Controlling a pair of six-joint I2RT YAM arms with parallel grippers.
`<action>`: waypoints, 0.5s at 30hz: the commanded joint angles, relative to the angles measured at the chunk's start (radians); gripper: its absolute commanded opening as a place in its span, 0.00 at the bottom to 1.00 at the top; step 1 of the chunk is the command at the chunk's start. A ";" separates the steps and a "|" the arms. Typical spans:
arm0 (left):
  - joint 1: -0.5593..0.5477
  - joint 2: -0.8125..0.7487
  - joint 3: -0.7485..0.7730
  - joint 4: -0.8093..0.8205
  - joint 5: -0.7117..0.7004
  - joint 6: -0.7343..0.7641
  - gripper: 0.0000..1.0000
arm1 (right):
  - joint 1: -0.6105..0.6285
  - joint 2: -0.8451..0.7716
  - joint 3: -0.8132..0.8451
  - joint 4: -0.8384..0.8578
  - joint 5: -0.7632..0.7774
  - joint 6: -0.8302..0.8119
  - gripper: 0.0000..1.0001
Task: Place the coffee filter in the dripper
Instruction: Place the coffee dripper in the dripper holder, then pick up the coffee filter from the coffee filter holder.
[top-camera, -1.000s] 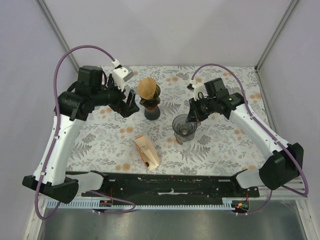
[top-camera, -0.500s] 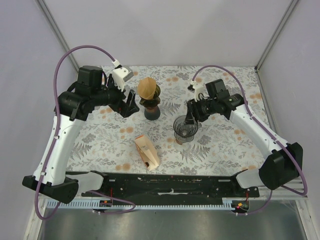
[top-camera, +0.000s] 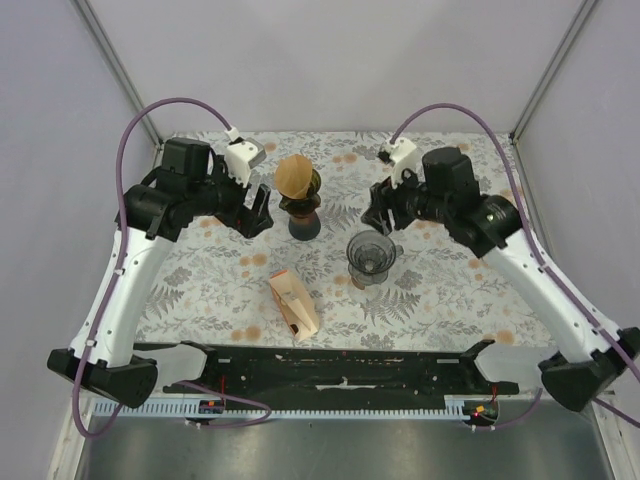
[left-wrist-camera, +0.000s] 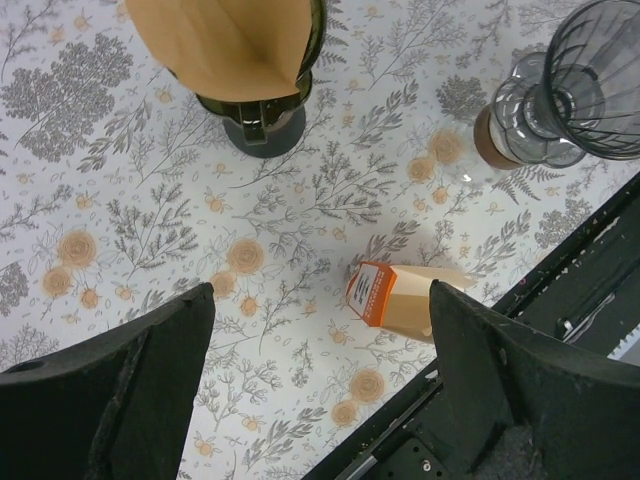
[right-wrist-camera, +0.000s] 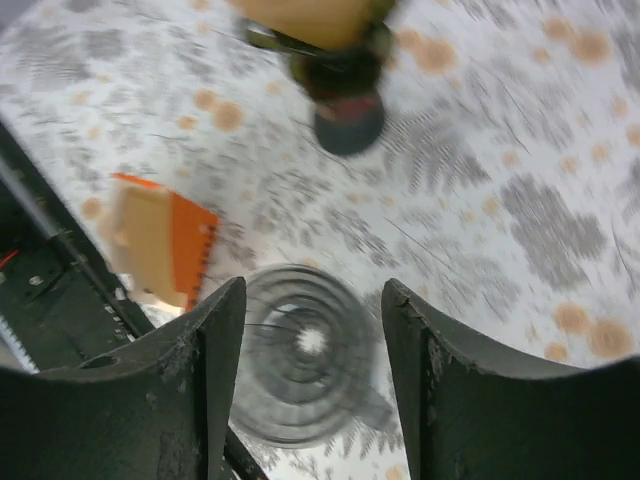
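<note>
The glass dripper stands upright and empty on the flowered tabletop. The brown coffee filter is not in it: it sits as a cone in the dark dripper, up and to the left of the glass dripper and apart from it. A filter packet with an orange end lies on its side to the lower left of the glass dripper. The right gripper hangs just above and behind the glass dripper, its fingers spread and nothing between them. The left gripper, beside the dark dripper on the far side from the glass one, is spread wide and holds nothing.
</note>
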 joint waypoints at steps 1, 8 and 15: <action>0.039 -0.027 -0.030 0.038 -0.024 0.011 0.93 | 0.286 -0.138 -0.108 0.259 0.137 -0.074 0.61; 0.085 -0.035 -0.041 0.044 0.006 0.005 0.93 | 0.673 -0.037 -0.287 0.466 0.248 -0.225 0.60; 0.097 -0.064 -0.062 0.051 0.006 0.009 0.93 | 0.764 0.170 -0.318 0.579 0.391 -0.196 0.47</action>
